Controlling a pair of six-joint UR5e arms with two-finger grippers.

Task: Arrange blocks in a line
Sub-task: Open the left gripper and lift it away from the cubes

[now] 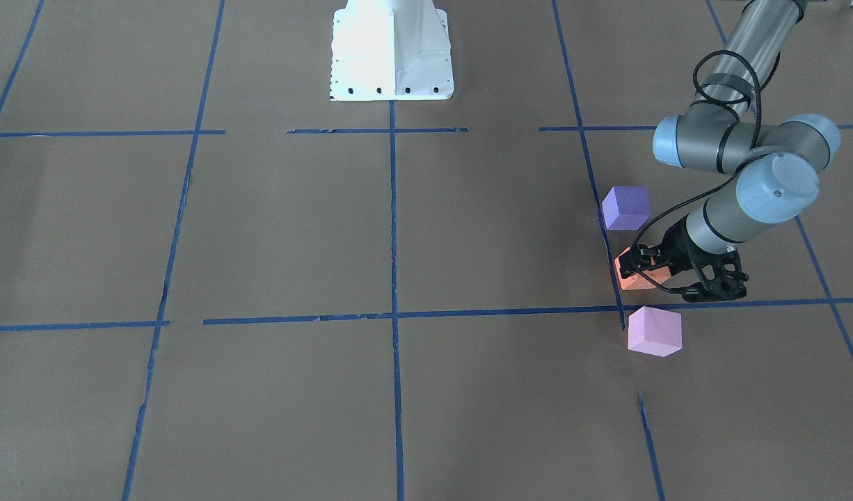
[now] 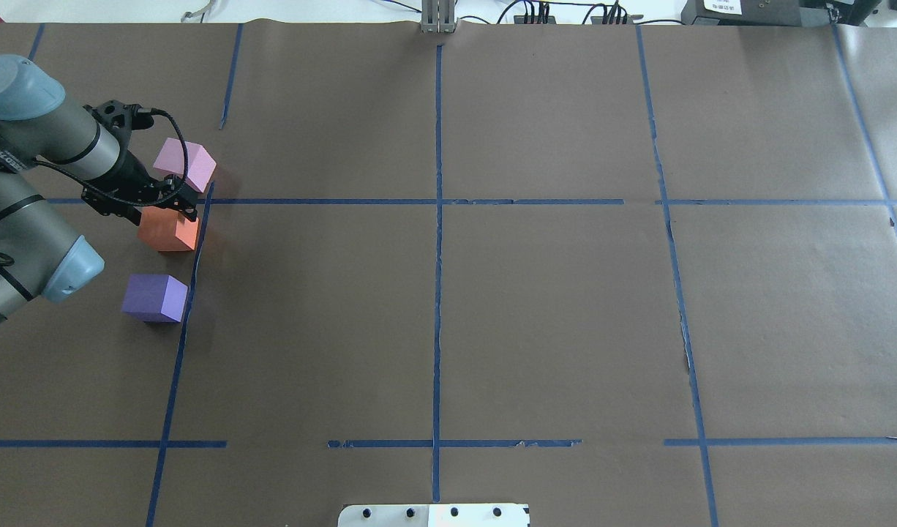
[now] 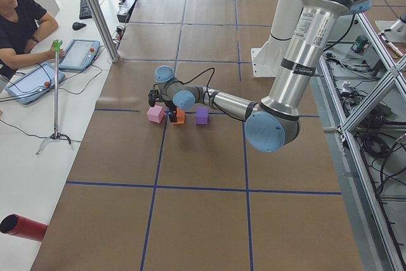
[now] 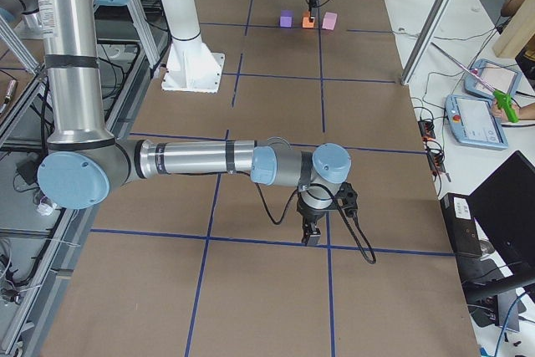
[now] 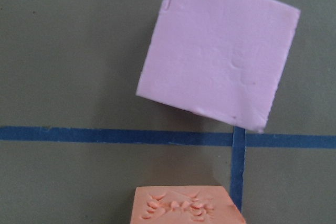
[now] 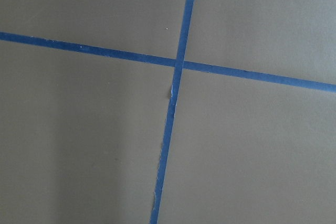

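Near the table's (image 2: 492, 329) left edge, pink (image 2: 186, 164), orange (image 2: 168, 230) and violet (image 2: 154, 297) blocks stand in a row, apart; left gripper (image 2: 164, 209) sits at the orange; right gripper (image 4: 311, 237) hangs elsewhere; both are wide open.

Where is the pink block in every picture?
Front-facing view: pink block, right side, below the middle.
Overhead view: upper left.
Exterior left view: left of centre.
Exterior right view: near the top, a little right of centre.
Left wrist view: big, upper middle.
Right wrist view: not in it.
Landmark: the orange block sits next to it.
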